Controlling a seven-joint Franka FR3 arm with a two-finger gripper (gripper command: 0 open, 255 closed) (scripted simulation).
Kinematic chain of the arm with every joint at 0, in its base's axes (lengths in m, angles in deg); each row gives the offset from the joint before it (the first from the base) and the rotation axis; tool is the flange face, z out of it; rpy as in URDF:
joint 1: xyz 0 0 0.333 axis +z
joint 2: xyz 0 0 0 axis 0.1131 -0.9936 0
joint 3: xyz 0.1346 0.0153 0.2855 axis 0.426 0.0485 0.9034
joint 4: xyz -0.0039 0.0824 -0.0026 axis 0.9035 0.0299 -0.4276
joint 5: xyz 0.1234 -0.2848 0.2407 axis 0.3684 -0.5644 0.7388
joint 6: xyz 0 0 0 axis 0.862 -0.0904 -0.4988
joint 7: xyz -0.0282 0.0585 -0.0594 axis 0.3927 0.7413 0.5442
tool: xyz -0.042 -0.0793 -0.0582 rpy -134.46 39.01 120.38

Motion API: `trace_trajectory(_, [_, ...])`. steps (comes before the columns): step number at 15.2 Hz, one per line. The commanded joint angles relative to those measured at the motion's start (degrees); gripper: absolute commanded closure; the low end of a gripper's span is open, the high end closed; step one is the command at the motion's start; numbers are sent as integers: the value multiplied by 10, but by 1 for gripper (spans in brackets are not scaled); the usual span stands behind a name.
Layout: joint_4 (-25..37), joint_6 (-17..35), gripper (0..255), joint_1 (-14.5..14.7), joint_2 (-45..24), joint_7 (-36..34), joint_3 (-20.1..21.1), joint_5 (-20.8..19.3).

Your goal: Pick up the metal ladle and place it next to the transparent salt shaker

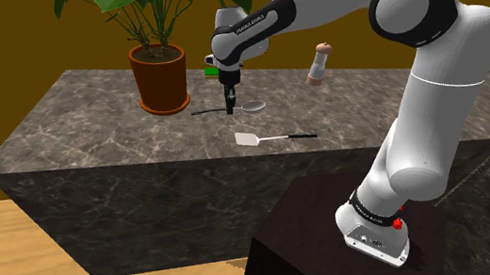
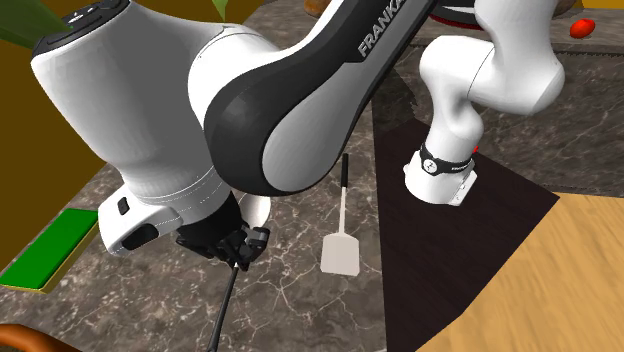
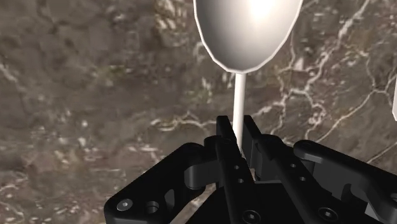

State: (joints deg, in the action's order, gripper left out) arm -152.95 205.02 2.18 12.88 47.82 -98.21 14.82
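In the shoulder view the ladle is on the counter just beside the potted plant, with the gripper down on its handle. In the second exterior view the dark handle juts out from under the gripper. In the wrist view the fingers are clamped on the ladle's thin stem.

Glossy, smooth metal ladle; dark, white-veined polished stone counter; matt white spatula.

Outstretched arm's claw points down, pinching ladle.
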Motion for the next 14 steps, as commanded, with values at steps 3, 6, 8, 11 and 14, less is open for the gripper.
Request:
trace_trajectory(3, [0,0,255,0,0,0,0,0])
trace_trajectory(6, [3,-7,255,0,4,-1,0,-1])
trace_trajectory(8, [9,-20,255,1,12,-3,-1,-4])
trace_trajectory(11, [19,-41,255,1,23,-7,-2,-8])
trace_trajectory(14, [30,-62,255,2,33,-10,-3,-11])
